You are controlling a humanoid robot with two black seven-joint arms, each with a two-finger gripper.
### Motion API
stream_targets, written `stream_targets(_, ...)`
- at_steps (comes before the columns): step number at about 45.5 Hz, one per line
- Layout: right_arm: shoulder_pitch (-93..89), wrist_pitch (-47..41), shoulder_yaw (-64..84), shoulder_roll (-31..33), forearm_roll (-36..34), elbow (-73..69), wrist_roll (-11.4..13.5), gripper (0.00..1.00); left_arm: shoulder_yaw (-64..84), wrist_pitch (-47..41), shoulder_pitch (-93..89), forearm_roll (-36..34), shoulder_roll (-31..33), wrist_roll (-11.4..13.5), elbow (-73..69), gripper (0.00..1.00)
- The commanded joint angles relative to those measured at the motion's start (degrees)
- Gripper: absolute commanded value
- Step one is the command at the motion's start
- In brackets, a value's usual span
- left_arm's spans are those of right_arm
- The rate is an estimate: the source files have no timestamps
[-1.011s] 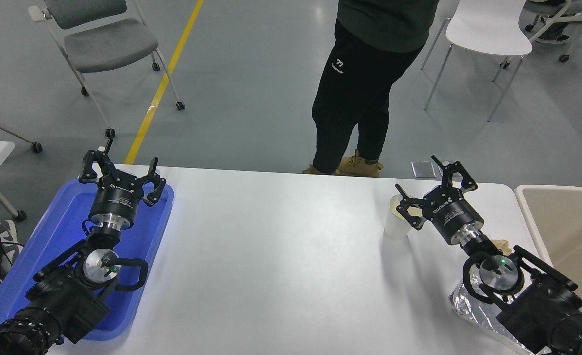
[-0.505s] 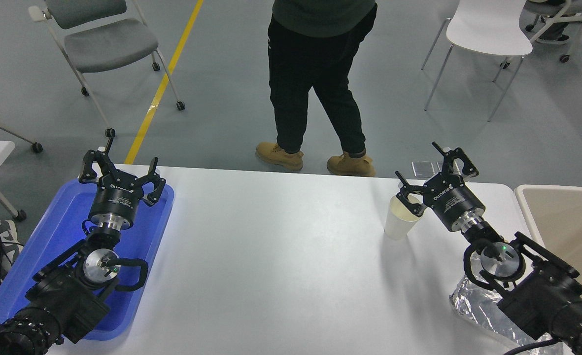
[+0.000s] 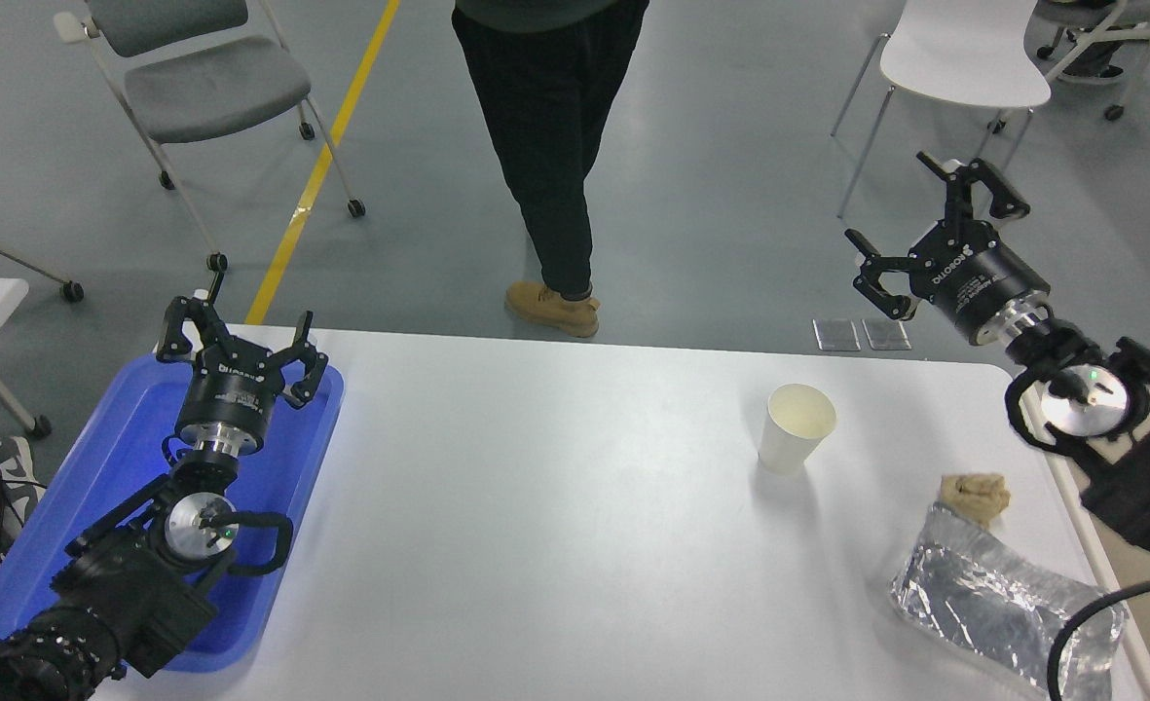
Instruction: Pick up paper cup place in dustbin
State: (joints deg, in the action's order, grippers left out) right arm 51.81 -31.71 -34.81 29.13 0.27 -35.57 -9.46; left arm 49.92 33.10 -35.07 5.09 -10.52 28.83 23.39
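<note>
White paper cup stands alone on the table

On the large white table (image 3: 555,506), the small tapered white paper cup (image 3: 796,426) stands upright; the black right gripper (image 3: 935,229) hangs beyond it, fingers wide and empty, while the black left gripper (image 3: 241,343), far left of the cup, is spread too.

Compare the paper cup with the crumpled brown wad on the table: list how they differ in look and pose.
The paper cup is white with a cream inside; the brown paper wad is tan all over. The cup keeps a neat tapered shape with a round rim, while the wad is a shapeless crumpled lump. The cup stands upright, mouth up and clear of other things; the wad lies low, right at the foil sheet's far end. Both rest on the white table, ungripped.
</note>
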Motion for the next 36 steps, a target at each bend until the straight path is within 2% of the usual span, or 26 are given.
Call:
stream_targets(1, 13.39, -0.11, 22.3, 6.64, 1.23, -0.46, 0.05, 1.0, 0.0, 0.04, 0.01, 0.01, 0.06, 0.0, 0.08, 1.0)
stream_targets(9, 23.68, -0.81, 42.0, 9.63, 4.29, -1.95, -0.12, 1.0, 0.0, 0.04, 0.01, 0.01, 0.06, 0.0, 0.08, 1.0)
stream_targets(20, 34.67, -0.99, 61.51, 10.68, 18.36, -7.92, -0.74, 1.0, 0.0, 0.04, 0.01, 0.01, -0.03, 0.0, 0.08, 1.0)
stream_targets(31, 46.53, -0.99, 79.27, 10.51, 21.79, -20.66, -0.92, 1.0, 0.0, 0.04, 0.01, 0.01, -0.03, 0.0, 0.08, 1.0)
stream_targets(36, 51.89, -0.9, 83.58, 10.51, 27.93, -28.92, -0.92, 1.0, 0.0, 0.04, 0.0, 0.01, -0.03, 0.0, 0.17, 1.0)
